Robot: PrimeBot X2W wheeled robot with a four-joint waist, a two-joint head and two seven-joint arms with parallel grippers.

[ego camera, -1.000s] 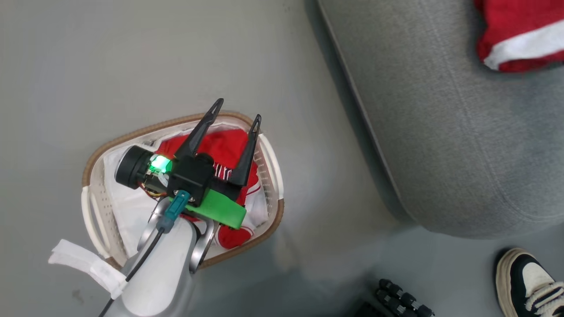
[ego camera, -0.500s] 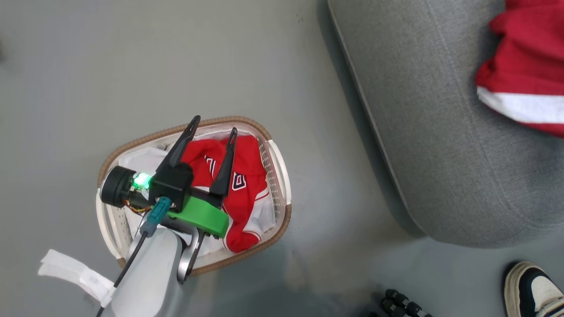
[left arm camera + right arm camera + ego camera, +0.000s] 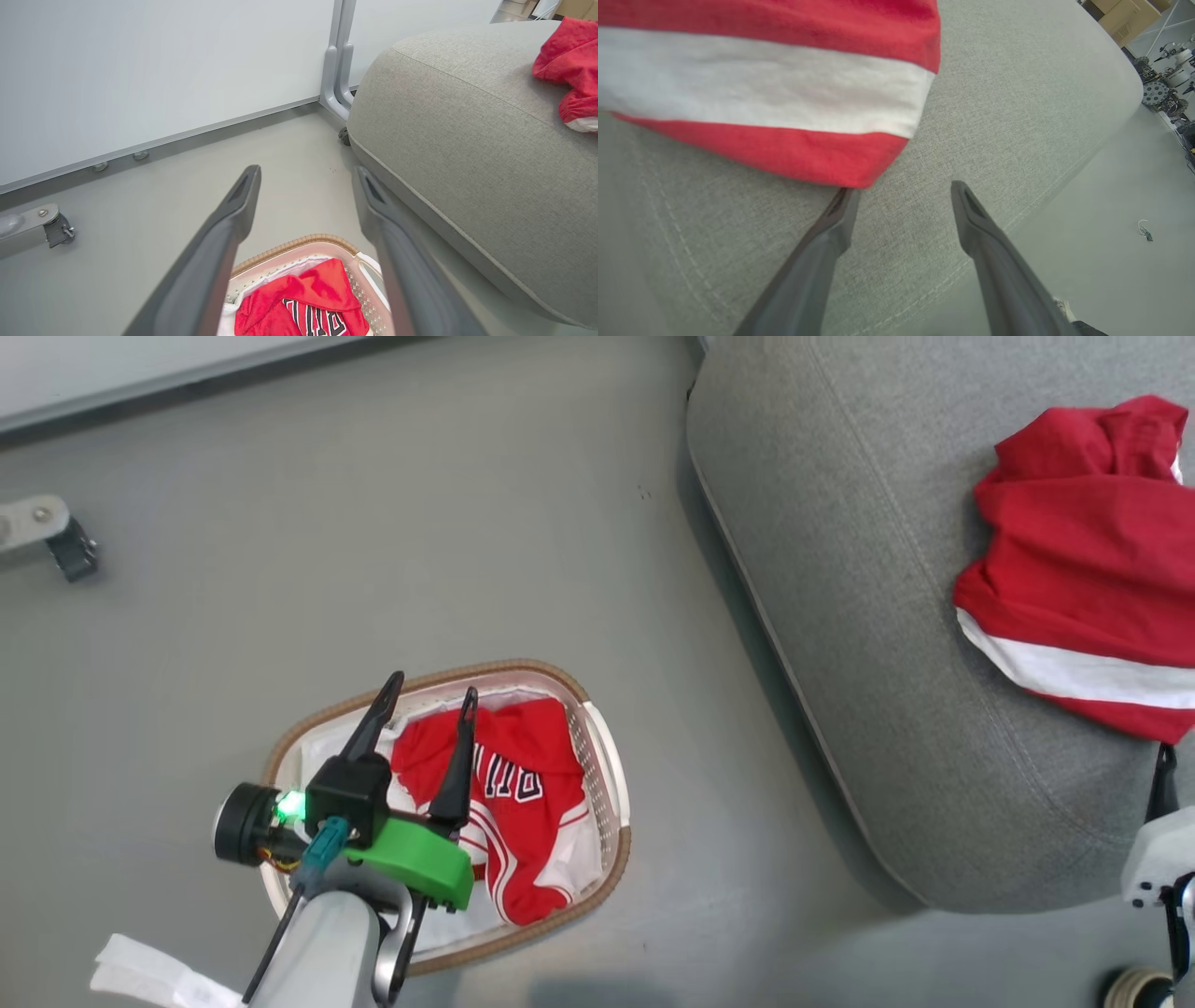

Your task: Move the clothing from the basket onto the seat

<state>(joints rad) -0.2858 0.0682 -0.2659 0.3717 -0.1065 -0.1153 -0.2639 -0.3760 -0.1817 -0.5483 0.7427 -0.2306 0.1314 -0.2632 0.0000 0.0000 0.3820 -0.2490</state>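
Observation:
A red garment with black-and-white lettering lies in the white basket on the floor, also seen in the left wrist view. My left gripper hovers open above the basket's far rim, holding nothing. Another red garment with a white band lies on the grey seat. In the right wrist view my right gripper stands open just off that garment's hem, over the seat, with one fingertip at the red edge and nothing between the fingers.
White cloth lines the basket under the red garment. A white wall panel with a caster foot and a grey post stands behind. A shoe is at the lower right. Boxes and gear stand beyond the seat.
The head camera has shifted, bringing more of the garment on the seat and part of my right gripper into view. My left gripper stays open over the basket.

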